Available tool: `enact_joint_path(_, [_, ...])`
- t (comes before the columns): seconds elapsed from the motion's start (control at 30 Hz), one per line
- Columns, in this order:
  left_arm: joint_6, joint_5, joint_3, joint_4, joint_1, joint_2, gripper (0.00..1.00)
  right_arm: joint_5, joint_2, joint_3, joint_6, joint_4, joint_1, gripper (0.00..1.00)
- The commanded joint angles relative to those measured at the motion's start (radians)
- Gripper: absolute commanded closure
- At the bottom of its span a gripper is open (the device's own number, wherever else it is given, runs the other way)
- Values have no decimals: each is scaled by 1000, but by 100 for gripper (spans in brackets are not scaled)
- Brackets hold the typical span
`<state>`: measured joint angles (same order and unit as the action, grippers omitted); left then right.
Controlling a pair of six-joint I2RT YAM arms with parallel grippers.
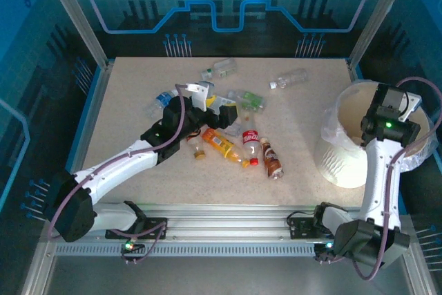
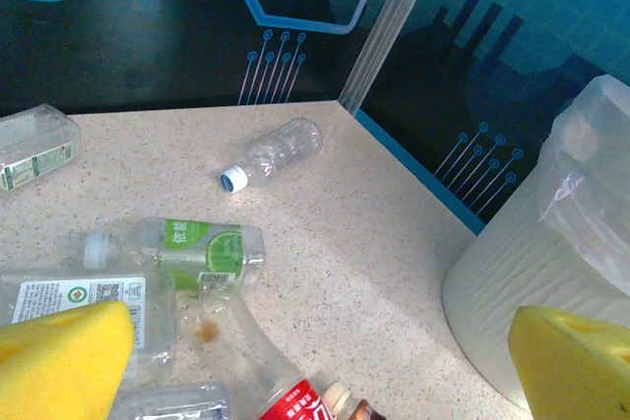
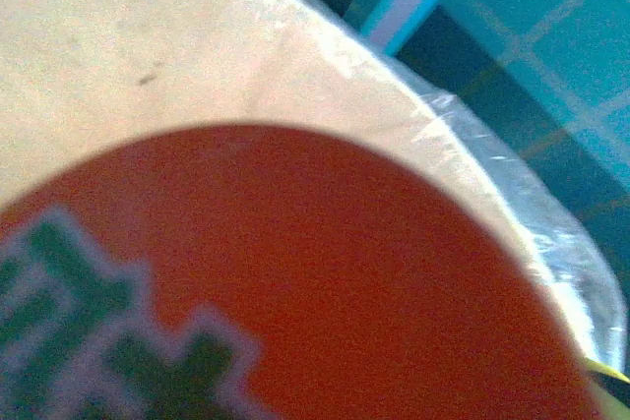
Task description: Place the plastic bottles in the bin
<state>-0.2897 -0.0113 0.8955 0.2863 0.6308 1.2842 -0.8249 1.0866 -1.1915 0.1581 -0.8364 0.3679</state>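
Your right gripper [image 1: 381,107] pinched a red-labelled bottle [image 3: 295,292] above the bin [image 1: 342,164]; near the rim, it risked bouncing out; left gripper [image 1: 222,108] spread.

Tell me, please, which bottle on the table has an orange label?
The orange-labelled bottle, lying just left of the red-labelled bottle; the others show red, green, blue or brown.

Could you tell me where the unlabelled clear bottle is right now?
In the top view, the clear bottle lies on its side at the table's far right, up-left of the bin.
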Motion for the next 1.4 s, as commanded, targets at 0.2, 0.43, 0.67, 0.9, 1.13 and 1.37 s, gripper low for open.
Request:
enact_joint_path(0.2, [-11, -78, -11, -26, -20, -35, 1, 21, 32, 31, 89, 9, 14, 41])
enact_joint_path(0.43, [-66, -160, -57, -23, -53, -67, 1, 26, 30, 20, 99, -15, 13, 28])
enact_joint_path(0.67, [-97, -179, -85, -18, -81, -87, 1, 47, 2, -34, 114, -68, -54, 16])
enact_joint_path(0.9, [-128, -223, -107, -32, -98, -103, 1, 41, -47, -110, 141, -119, -168, 9])
enact_joint_path(1.13, [-182, -312, -120, -76, -101, -119, 1, -2, -65, -208, 147, -180, -357, 5])
enact_joint_path(1.37, [-220, -412, -145, -122, -103, -157, 1, 124, -44, -328, 148, -251, -574, 0])
